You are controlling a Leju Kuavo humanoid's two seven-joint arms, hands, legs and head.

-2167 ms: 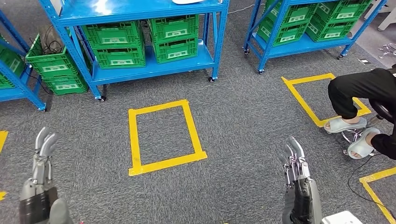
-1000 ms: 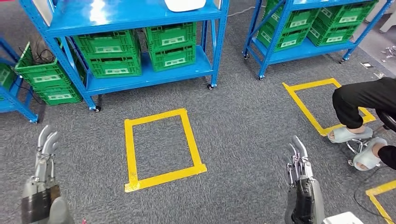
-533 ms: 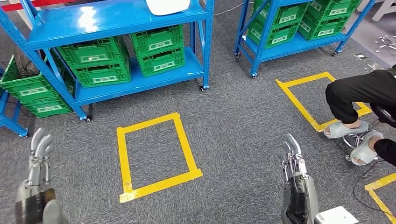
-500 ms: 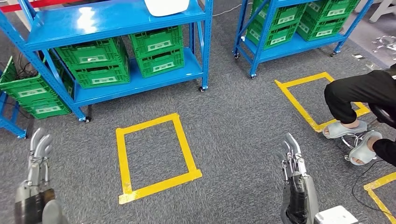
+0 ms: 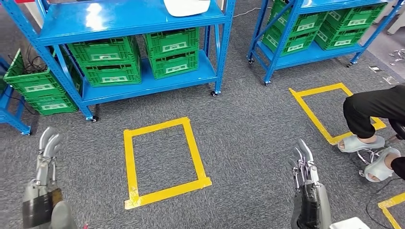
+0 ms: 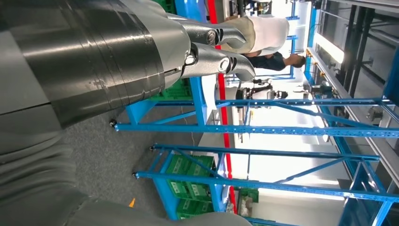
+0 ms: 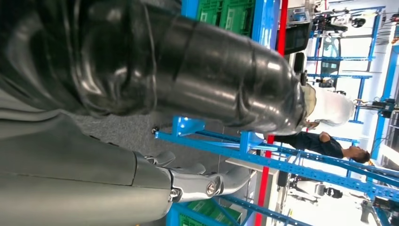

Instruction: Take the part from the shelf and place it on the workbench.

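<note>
approach step, robot facing blue shelf [image 5: 129,21]. white part [image 5: 186,6] sits on its top level, far centre. left hand [image 5: 45,152] & right hand [image 5: 304,164] hang low, fingers apart, holding nothing. next: close in, reach up for part.

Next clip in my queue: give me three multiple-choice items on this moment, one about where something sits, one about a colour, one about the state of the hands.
1. Where does the white part lie?
A. on the blue shelf's upper deck
B. inside the yellow tape rectangle on the floor
C. in the right hand

2. What colour are the crates on the lower deck?
A. red
B. green
C. grey

3. What do the left hand and right hand hold?
A. the part, between them
B. a crate each
C. nothing

Answers: 1 A, the part rests on the upper deck at the head view's top edge. 2 B, every crate there is green. 3 C, both hands hang over carpet with nothing in them.
</note>
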